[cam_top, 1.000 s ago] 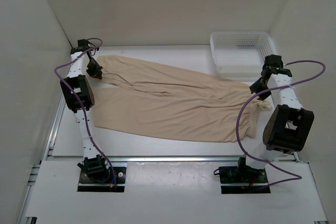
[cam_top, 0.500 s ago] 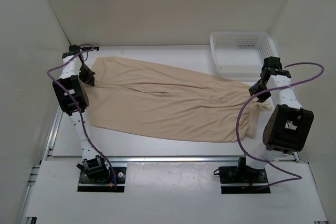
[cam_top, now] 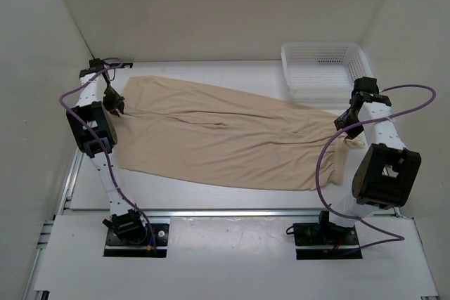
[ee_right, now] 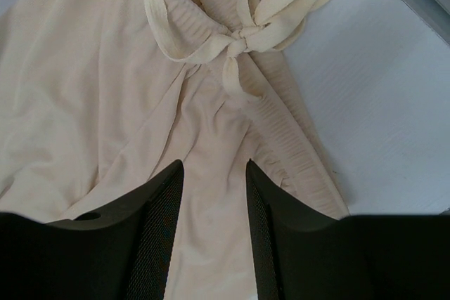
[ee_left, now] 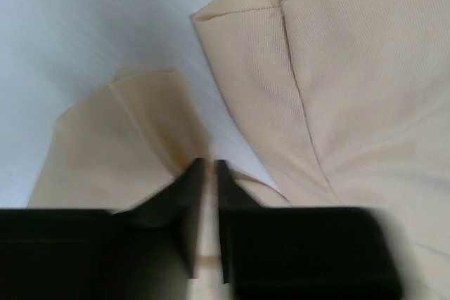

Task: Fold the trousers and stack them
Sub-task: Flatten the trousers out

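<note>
across the table the trousers lie full length, unfolded: hems left, waist right near the basket, so every fold and the stacking are left to do. right gripper hangs spread and empty over the waistband (drawstring bow just beyond). left gripper sits at the hems, jaws nearly together; whether it pinches cloth i cannot tell.

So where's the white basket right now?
In the top view, the white basket sits in the far right corner of the table, just past the right gripper and next to the waist end of the trousers.
</note>
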